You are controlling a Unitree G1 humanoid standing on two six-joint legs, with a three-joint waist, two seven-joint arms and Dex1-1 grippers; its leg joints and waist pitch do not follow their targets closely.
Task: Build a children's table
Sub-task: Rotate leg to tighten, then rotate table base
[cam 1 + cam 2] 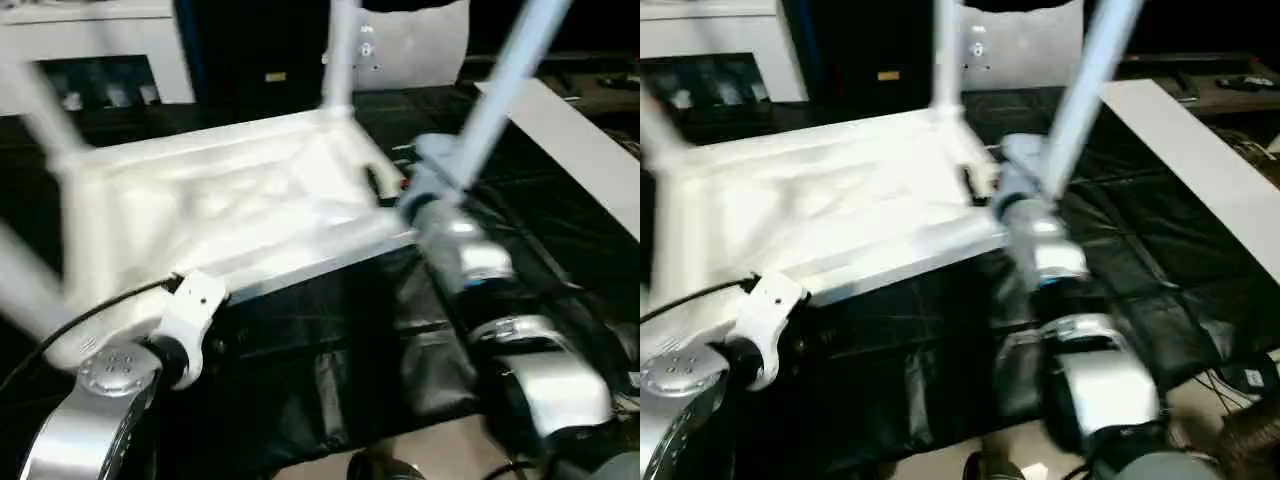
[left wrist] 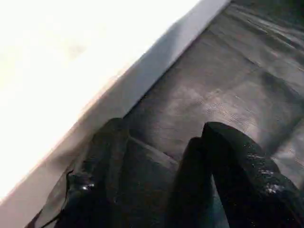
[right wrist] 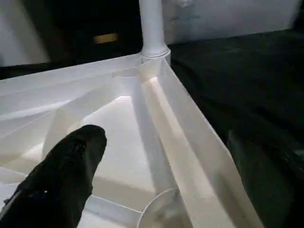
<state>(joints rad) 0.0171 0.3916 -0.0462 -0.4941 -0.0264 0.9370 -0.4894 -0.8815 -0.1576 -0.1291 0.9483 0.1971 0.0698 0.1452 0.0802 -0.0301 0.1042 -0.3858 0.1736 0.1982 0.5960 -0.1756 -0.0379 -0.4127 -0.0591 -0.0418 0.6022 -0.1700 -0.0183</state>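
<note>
The white plastic children's table (image 1: 230, 200) lay upside down on the black-covered surface (image 1: 330, 350), so that its ribbed underside and corner sockets faced up and the legs could be pushed in from above. Its near long rim lay well back from the surface's near edge, and the whole top sat more toward the left side of the surface.

Several long round white tube legs stood up from the corners. One far leg (image 3: 153, 28) was clearly seated in the far right corner socket. Other legs rose at the left corners, but they were blurred and I cannot tell how firmly they sat. One more white leg (image 1: 505, 90) leaned up and to the right from the near right corner, just beside the right forearm; whether it was fully in its socket was not visible.

The right gripper (image 3: 156, 190) hovered over that near right corner with its fingers wide apart and holding nothing; one black finger (image 3: 61, 180) hung above the ribbed underside and the other outside the rim. This looked like a position for steadying or pressing the corner.

The left gripper (image 2: 156, 190) was at the near long rim of the top, low over the black cover. Its fingers stood partly apart and nothing was between them. In my judgement it stayed there to brace the top against sliding.
</note>
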